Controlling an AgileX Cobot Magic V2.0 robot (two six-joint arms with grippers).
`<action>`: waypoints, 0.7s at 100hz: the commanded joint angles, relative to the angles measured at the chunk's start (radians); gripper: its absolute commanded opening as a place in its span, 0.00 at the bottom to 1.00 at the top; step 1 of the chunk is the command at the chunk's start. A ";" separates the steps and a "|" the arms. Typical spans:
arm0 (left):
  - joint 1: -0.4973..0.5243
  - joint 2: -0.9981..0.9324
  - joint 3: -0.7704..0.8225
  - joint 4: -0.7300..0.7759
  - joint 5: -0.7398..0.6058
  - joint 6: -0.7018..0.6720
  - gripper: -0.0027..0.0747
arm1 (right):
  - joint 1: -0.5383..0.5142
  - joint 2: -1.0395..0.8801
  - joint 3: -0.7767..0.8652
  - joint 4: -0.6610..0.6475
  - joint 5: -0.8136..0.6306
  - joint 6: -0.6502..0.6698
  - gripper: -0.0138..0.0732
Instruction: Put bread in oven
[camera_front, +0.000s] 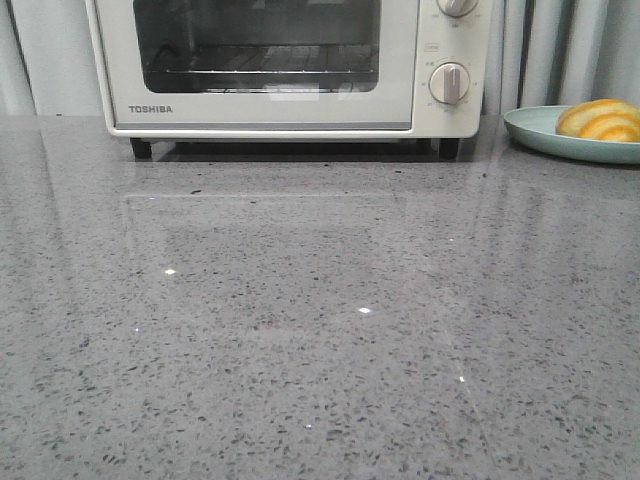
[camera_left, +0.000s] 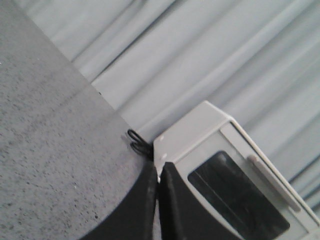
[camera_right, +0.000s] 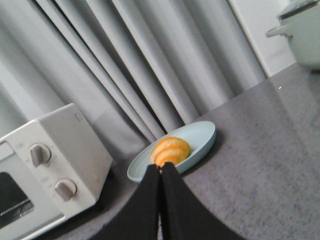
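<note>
The cream-white TOSHIBA oven (camera_front: 270, 70) stands at the back of the grey counter with its glass door shut. It also shows in the left wrist view (camera_left: 235, 175) and the right wrist view (camera_right: 50, 165). The golden-brown bread (camera_front: 600, 119) lies on a pale green plate (camera_front: 545, 135) at the back right, and shows in the right wrist view (camera_right: 170, 151) on the plate (camera_right: 200, 137). My left gripper (camera_left: 159, 167) is shut and empty, near the oven's left side. My right gripper (camera_right: 160, 169) is shut and empty, short of the plate. Neither gripper shows in the front view.
Grey curtains (camera_front: 560, 50) hang behind the counter. A black cable (camera_left: 137, 142) lies by the oven's rear corner. A pale green pot (camera_right: 300, 30) stands at the counter's far end in the right wrist view. The speckled grey counter (camera_front: 320, 320) stretches in front of the oven.
</note>
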 joint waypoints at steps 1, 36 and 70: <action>-0.011 0.039 -0.122 0.153 0.109 0.050 0.01 | 0.028 0.021 -0.081 -0.082 0.020 0.006 0.09; -0.183 0.734 -0.667 0.289 0.193 0.427 0.01 | 0.133 0.417 -0.414 -0.373 0.159 0.004 0.09; -0.418 1.266 -1.151 0.294 0.170 0.464 0.01 | 0.142 0.462 -0.447 -0.361 0.224 0.004 0.09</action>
